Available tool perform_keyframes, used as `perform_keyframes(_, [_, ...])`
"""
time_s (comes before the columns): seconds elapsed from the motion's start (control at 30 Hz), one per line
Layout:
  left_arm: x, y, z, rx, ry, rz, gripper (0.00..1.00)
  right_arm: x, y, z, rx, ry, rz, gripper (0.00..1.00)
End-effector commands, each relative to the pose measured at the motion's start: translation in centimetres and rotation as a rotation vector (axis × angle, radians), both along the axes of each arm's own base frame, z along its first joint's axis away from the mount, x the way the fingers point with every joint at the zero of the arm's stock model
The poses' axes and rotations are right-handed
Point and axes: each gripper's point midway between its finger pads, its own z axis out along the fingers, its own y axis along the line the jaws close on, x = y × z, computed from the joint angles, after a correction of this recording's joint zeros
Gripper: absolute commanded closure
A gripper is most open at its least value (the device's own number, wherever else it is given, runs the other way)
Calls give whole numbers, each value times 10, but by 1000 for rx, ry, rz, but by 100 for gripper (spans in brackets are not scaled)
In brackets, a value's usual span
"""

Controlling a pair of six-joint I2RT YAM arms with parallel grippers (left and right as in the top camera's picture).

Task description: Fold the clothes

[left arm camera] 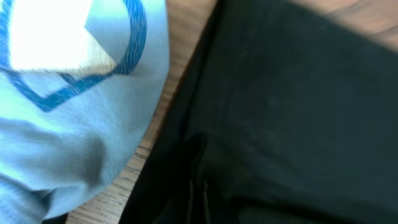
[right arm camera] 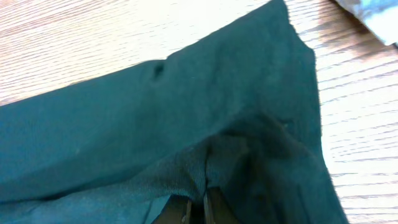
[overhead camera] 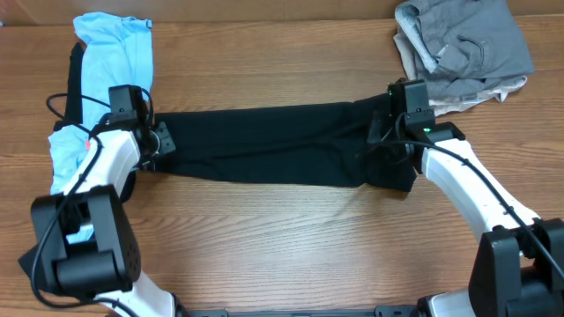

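Plain wood-grain table [overhead camera: 282, 238], and the room past it isn't really visible. The black shirt [overhead camera: 273, 145] is pulled into a long band across the middle of the table. The left gripper [overhead camera: 157, 141] is clamped tight on its left end. The right gripper [overhead camera: 388, 132] is pinched closed on the right end, with cloth bunched at its fingers [right arm camera: 217, 211]. A light-blue tee [overhead camera: 115, 53] sits by the far left corner and a grey pile [overhead camera: 463, 40] by the far right corner.
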Motion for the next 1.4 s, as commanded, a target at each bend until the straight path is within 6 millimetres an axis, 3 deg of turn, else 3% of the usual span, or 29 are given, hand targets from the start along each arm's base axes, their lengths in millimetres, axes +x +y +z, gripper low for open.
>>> perform_keyframes(0.0, [0,7,-14,22,32,40,96,7,-18,5,-22,-9,-43,96])
perform_keyframes(0.17, [6,9,-15,32,11,43,96,6,-28,4,-26,0,-64,96])
perform_keyframes(0.57, [22,10,-6,25,-51,63,96,7,-31,4,-36,-6,-71,96])
perform_keyframes(0.97, [25,8,33,8,15,50,96,6,-31,4,-37,0,-71,96])
perform_keyframes(1.13, [30,10,36,12,-6,49,91,6,-31,4,-37,0,-71,96])
perform_keyframes(1.2, [31,11,37,19,-9,52,81,6,-31,4,-37,-2,-71,96])
perform_keyframes(1.23, [31,12,37,24,-10,53,64,7,-31,4,-37,-4,-71,93])
perform_keyframes(1.3, [31,15,37,38,-9,60,35,10,-31,6,-35,-19,-71,44])
perform_keyframes(1.33, [30,17,37,51,-7,65,20,13,-31,8,-36,-31,-73,10])
perform_keyframes(1.37, [30,19,37,53,-8,69,7,16,-33,10,-45,-49,-80,0])
